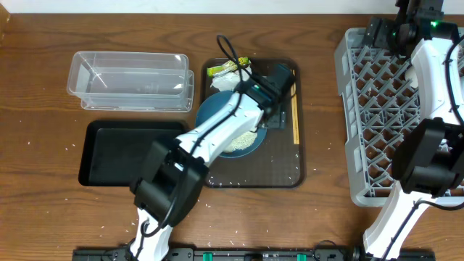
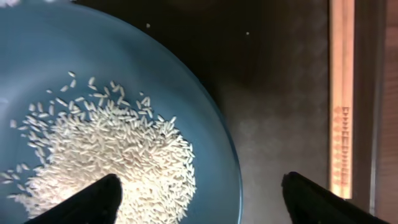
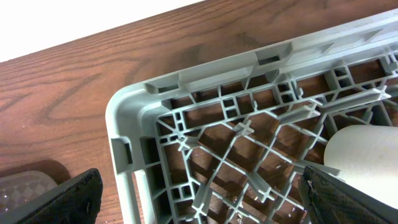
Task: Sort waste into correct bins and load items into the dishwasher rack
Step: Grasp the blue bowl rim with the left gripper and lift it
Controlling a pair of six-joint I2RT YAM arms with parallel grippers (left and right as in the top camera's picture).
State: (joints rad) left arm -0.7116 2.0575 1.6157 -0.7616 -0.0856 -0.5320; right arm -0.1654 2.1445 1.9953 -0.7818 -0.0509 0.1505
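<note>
Barely started: left jaws apart astride the rim of the bowl (image 2: 62, 50), rice (image 2: 106, 155) in it, on the brown tray (image 1: 290, 170) with wrapper (image 1: 217, 70), tissue (image 1: 228, 81) and chopsticks (image 1: 294, 116); tub (image 1: 76, 72) and black tray (image 1: 90, 156) look empty; right jaws apart, empty, over a far corner of the rack (image 1: 348, 109).

My left gripper (image 2: 199, 208) spreads across the rim of the dark-blue bowl (image 2: 62, 50), one finger over the rice (image 2: 106, 155), the other over a bare strip of brown tray (image 2: 273, 81) hemmed on its outer side by the chopsticks (image 2: 342, 93). The tissue (image 1: 229, 81) and wrapper (image 1: 218, 70) crowd the far side of the bowl. My right gripper (image 3: 205, 205), fingers wide, has the corner wall of the rack (image 3: 124, 118) beneath it and the white cup (image 3: 364, 149) close by one finger, with bare table (image 3: 62, 93) outside the wall
</note>
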